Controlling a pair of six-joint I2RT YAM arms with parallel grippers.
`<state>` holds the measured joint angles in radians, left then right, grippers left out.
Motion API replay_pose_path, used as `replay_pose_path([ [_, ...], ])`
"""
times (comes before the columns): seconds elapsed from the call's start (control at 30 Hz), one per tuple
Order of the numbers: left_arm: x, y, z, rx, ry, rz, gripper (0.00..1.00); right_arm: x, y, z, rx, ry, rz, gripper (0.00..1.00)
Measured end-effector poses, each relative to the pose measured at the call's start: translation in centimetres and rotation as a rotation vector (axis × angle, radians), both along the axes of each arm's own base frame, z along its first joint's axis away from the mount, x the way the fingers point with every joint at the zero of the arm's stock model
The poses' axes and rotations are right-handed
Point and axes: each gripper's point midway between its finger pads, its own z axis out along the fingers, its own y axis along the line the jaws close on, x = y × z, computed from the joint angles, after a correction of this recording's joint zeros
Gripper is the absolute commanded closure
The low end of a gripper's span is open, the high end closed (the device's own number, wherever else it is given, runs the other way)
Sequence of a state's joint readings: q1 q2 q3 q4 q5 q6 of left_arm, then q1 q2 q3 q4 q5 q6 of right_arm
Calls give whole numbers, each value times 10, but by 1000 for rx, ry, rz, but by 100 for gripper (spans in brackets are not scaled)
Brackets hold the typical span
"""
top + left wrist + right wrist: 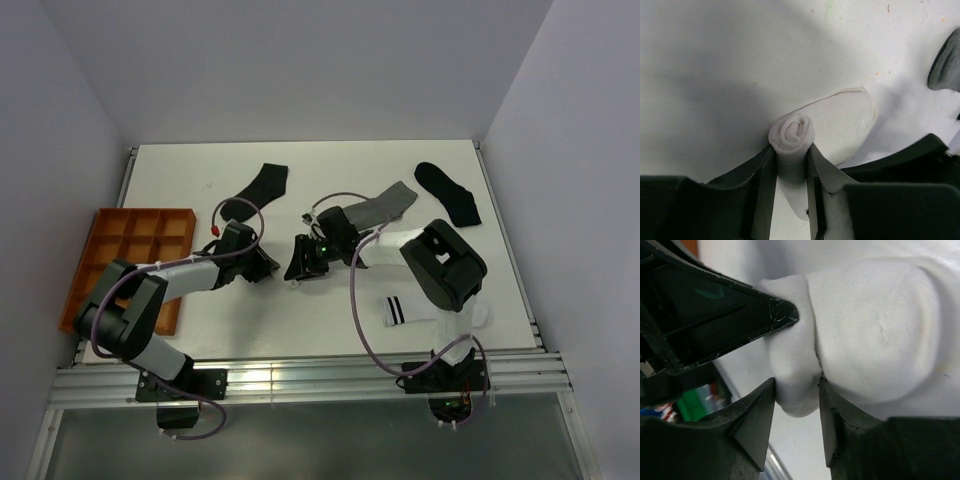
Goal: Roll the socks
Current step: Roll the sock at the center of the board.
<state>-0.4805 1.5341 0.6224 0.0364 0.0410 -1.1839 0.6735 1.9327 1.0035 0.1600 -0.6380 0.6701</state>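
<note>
Top external view: at the middle of the table both arms meet over the white sock, whose roll may spring loose if either hold slackens, lying pinched in the narrowly closed left gripper while the right gripper flanks its end, touching both sides, grip undeterminable.

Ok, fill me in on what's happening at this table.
Both arms are working one soft plain white sock mid-table. The left tool is clamped on its tightly rolled end. The right tool has a fold of the same sock between its fingers; whether it grips is unclear. A white black-striped sock, a grey sock, one black sock and a second black sock lie flat, unrolled.
</note>
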Motion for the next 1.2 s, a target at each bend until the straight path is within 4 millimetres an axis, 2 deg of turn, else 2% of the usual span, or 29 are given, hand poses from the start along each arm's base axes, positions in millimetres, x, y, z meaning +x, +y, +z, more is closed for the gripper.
replay_pose_path([
  [0.23, 4, -6, 0, 50, 25, -56, 67, 6, -11, 17, -155, -294, -32, 50],
  [0.4, 4, -6, 0, 79, 39, -82, 67, -8, 0, 42, -234, -557, -11, 50],
  [0.5, 4, -6, 0, 90, 45, -91, 67, -16, 9, 48, -265, -666, 12, 50],
  [0.63, 4, -7, 0, 96, 44, -97, 67, -16, 10, 41, -344, -753, 27, 50],
  [0.9, 4, -7, 0, 107, 47, -105, 67, -12, 7, 4, -470, -794, 75, 52],
  [1.07, 4, -7, 0, 113, 47, -112, 66, -10, 9, -1, -500, -821, 90, 55],
  [1.2, 4, -7, -1, 115, 46, -110, 62, -5, 10, -6, -544, -841, 82, 60],
])
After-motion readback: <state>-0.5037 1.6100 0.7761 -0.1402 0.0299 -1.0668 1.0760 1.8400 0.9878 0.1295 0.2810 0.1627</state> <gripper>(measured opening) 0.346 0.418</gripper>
